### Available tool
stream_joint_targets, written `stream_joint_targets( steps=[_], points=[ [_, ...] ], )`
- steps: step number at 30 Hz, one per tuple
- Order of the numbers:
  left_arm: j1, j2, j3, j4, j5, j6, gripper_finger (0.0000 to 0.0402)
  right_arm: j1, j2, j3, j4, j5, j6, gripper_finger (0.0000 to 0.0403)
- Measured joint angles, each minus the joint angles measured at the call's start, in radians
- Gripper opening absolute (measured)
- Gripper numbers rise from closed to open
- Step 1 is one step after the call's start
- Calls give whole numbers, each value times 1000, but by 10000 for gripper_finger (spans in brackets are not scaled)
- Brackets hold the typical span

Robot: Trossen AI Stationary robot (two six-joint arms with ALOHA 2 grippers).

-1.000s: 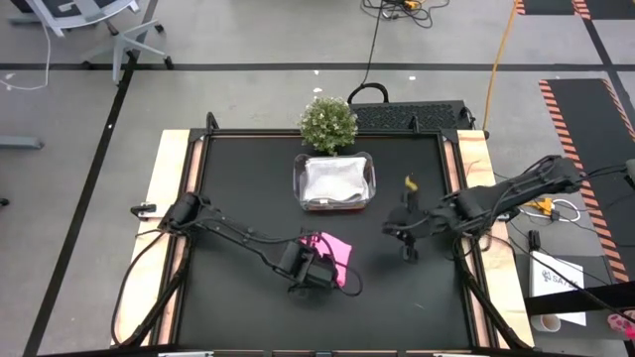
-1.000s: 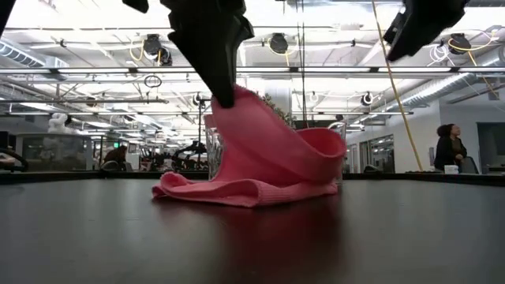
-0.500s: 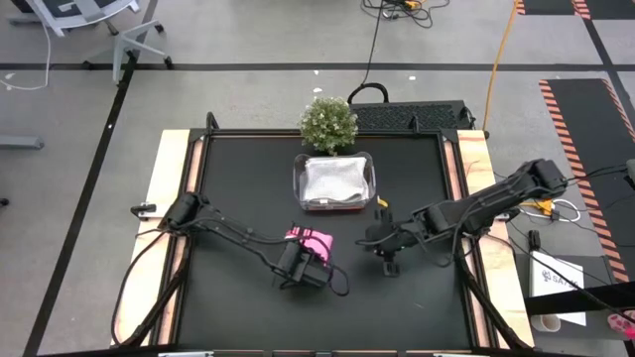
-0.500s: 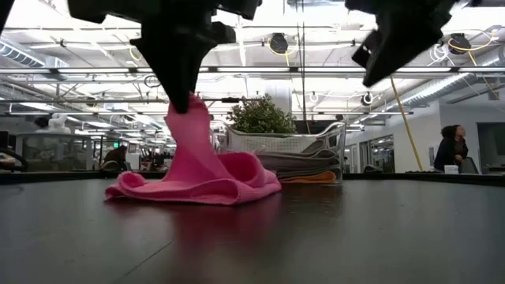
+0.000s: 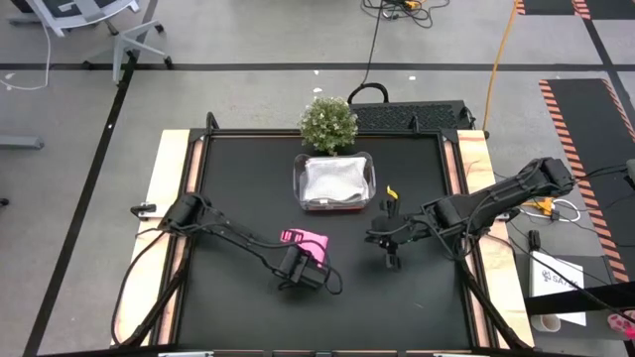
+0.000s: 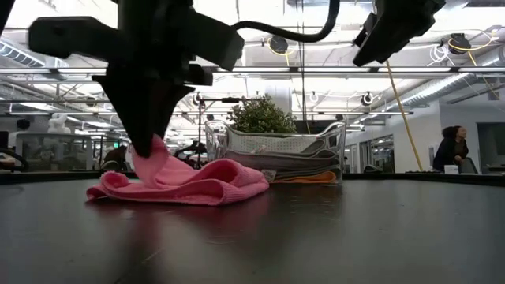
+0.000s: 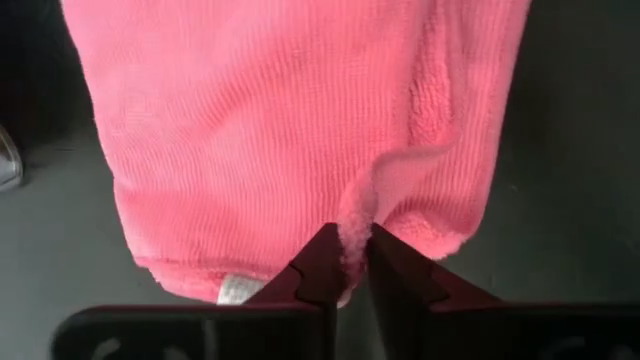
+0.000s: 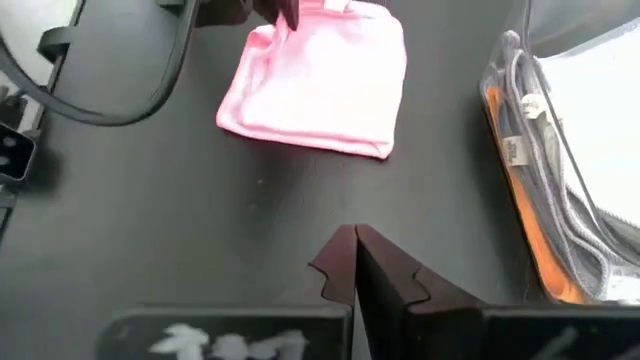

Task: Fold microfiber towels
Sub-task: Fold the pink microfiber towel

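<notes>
The bright pink towel (image 5: 306, 239) lies bunched in a small folded heap on the black table, near its middle; it also shows in the low view (image 6: 185, 182) and the right wrist view (image 8: 318, 85). My left gripper (image 5: 297, 270) stands at the towel's near edge and is shut on it. My right gripper (image 5: 388, 255) hovers to the right of the towel, shut and empty, above the table (image 8: 355, 248). The grey and orange towels lie folded in the clear tub (image 5: 335, 182). My left gripper pinches a puckered bit of the pink towel's near edge (image 7: 352, 236) between its two fingertips. The fingers point down from above (image 6: 147, 139). The pinched bit stands up a little, and the rest of the towel lies slack on the table (image 6: 213, 188).
The clear tub (image 6: 278, 154) with folded towels stands behind the pink towel at the table's far middle. A small potted plant (image 5: 328, 122) stands at the far edge behind it. Wooden side rails (image 5: 169, 198) run along the table's left and right. A person (image 6: 449, 147) stands far off in the room.
My left gripper has gone down and toward the table's near left, still shut on the pink towel. The raised part of the towel has come down, and the towel has slid left and now lies in a lower heap. My right gripper has moved toward the table's left.
</notes>
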Motion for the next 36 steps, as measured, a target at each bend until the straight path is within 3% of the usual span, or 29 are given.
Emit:
stream_joint_targets(
  steps=[4,12,19,24,28,33,36],
  points=[
    [6,0,0,9,13,-41,89,-1,2,0,-7,4,0,0],
    [10,0,0,6,135,-111,151,-2,2,0,-57,4,0,0],
    [25,0,43,-40,151,-212,180,-20,2,0,-50,8,-8,0],
    [24,-7,98,-124,26,-221,181,-51,56,0,78,-50,-36,0],
    [21,-58,94,-196,-95,-283,181,-80,175,0,326,-112,-87,0],
    [21,-148,34,-284,-151,-419,182,-124,375,6,544,-166,-96,0],
    [19,-218,-14,-293,-165,-505,182,-136,494,52,558,-183,-82,0]
  ],
)
